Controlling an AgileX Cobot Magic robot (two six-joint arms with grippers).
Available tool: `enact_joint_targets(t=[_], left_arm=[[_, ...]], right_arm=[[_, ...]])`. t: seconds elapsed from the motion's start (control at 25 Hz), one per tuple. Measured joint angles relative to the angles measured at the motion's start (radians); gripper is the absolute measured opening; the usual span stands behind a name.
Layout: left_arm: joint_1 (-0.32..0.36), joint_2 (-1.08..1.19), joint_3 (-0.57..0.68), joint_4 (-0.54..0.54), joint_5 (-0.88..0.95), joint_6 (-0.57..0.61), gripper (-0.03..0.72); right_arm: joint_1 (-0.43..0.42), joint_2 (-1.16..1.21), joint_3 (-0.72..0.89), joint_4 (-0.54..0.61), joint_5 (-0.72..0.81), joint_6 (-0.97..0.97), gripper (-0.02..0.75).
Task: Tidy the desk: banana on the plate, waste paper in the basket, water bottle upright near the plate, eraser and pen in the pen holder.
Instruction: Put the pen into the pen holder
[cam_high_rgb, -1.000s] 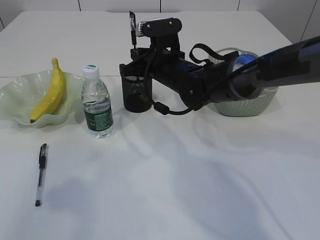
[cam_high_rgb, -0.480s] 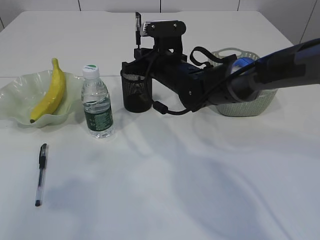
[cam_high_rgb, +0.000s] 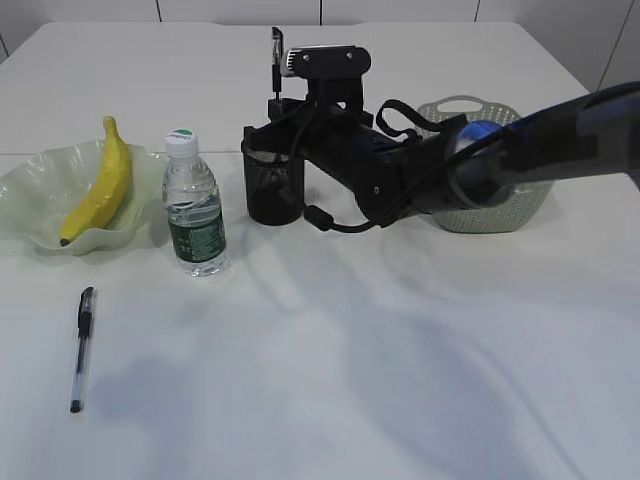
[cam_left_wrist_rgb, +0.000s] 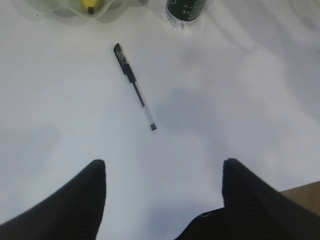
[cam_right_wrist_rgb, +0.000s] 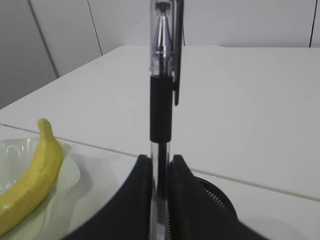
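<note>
The right claw (cam_right_wrist_rgb: 159, 192), clamped on a pen (cam_right_wrist_rgb: 162, 95), has shifted slightly right and now holds it upright over the holder (cam_high_rgb: 274, 187) at upper centre. Release is next. The left claw (cam_left_wrist_rgb: 162, 172) hangs apart above a second pen (cam_left_wrist_rgb: 135, 92) on the bench (cam_high_rgb: 400, 380).

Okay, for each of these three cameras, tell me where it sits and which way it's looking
Exterior: in front of the desk, angled down; shows the right arm reaching to the pen holder.
Left wrist: above the desk, facing down at the lying pen; open left gripper fingers show.
Right wrist: low over the holder, facing level; right gripper pinches an upright pen.
Shared: the banana appears in all three views.
</note>
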Motion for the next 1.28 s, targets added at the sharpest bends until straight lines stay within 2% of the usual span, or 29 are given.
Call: enact_joint_targets(t=[0.32, 0.64, 1.28], left_arm=[[0.0, 0.0, 0.0, 0.0, 0.0, 0.0, 0.517], [0.0, 0.0, 0.0, 0.0, 0.0, 0.0, 0.517], [0.0, 0.0, 0.0, 0.0, 0.0, 0.0, 0.517]], right_arm=[[0.0, 0.043, -0.066, 0.0, 0.01, -0.009, 0.041], [0.0, 0.047, -0.07, 0.001, 0.068, -0.029, 0.041], [0.0, 0.049, -0.07, 0.001, 0.077, -0.035, 0.053]])
